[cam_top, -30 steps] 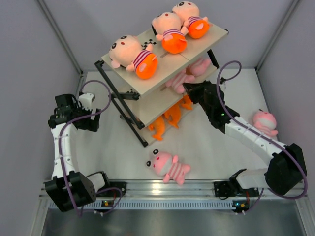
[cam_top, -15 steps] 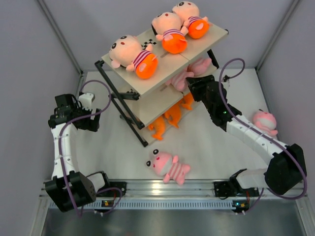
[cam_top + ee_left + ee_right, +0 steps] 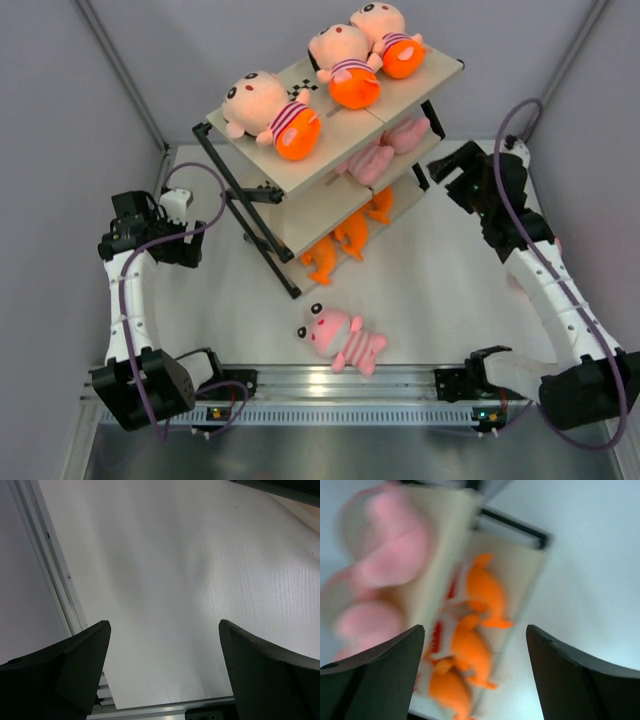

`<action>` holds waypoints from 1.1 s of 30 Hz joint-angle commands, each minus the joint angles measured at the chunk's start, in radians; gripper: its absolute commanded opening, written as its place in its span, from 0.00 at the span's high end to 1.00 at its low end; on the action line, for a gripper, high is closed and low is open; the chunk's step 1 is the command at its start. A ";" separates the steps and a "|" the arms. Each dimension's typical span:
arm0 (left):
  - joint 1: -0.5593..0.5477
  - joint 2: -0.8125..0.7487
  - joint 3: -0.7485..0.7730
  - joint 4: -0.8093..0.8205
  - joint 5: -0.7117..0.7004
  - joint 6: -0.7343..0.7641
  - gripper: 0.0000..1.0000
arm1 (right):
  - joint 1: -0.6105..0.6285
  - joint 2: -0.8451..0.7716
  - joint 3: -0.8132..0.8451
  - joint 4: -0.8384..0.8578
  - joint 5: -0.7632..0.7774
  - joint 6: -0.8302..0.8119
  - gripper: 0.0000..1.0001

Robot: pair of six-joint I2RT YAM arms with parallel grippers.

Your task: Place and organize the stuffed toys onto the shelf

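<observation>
The shelf (image 3: pixel 345 128) stands at the back of the table. Three peach-faced dolls (image 3: pixel 345 65) lie on its top board, pink striped animals (image 3: pixel 385 150) on the middle tier and orange creatures (image 3: pixel 350 235) on the bottom one. Another pink animal (image 3: pixel 340 338) lies on the table near the front rail. My right gripper (image 3: pixel 452 172) hangs open and empty, clear of the shelf's right end. Its wrist view is blurred and shows the pink animals (image 3: pixel 385 555) and orange creatures (image 3: pixel 480 630) beyond the open gripper (image 3: pixel 475 629). My left gripper (image 3: pixel 185 250) (image 3: pixel 164 625) is open over bare table.
Grey walls close in the table on the left, back and right. The metal rail (image 3: pixel 350 385) with both arm bases runs along the near edge. The shelf's black frame leg (image 3: pixel 250 235) reaches towards the left arm.
My right gripper has opened and drawn back to the right, away from the middle tier, leaving a pink animal there. The left arm has not moved.
</observation>
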 commanded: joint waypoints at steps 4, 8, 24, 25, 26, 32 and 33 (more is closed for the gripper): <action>-0.003 -0.006 0.009 0.005 -0.001 0.019 0.05 | -0.613 -0.185 -0.335 -0.171 -0.226 -0.160 0.18; -0.004 -0.003 0.016 -0.001 -0.007 0.029 0.05 | -0.883 -0.266 -0.462 -0.165 -0.229 -0.154 0.18; -0.004 0.006 0.028 -0.012 -0.007 0.037 0.05 | -1.125 -0.204 -0.666 0.054 -0.192 0.009 0.28; -0.004 0.006 0.028 -0.012 -0.009 0.037 0.05 | -1.125 -0.155 -0.665 0.077 -0.225 0.013 0.29; -0.004 0.006 0.028 -0.012 -0.013 0.034 0.05 | -1.125 -0.132 -0.662 0.100 -0.235 0.015 0.30; -0.004 0.002 0.028 -0.012 -0.023 0.031 0.05 | -1.123 0.016 -0.608 0.197 -0.272 -0.054 0.44; -0.004 0.003 0.031 -0.012 -0.023 0.028 0.05 | -1.123 0.037 -0.602 0.200 -0.270 -0.072 0.46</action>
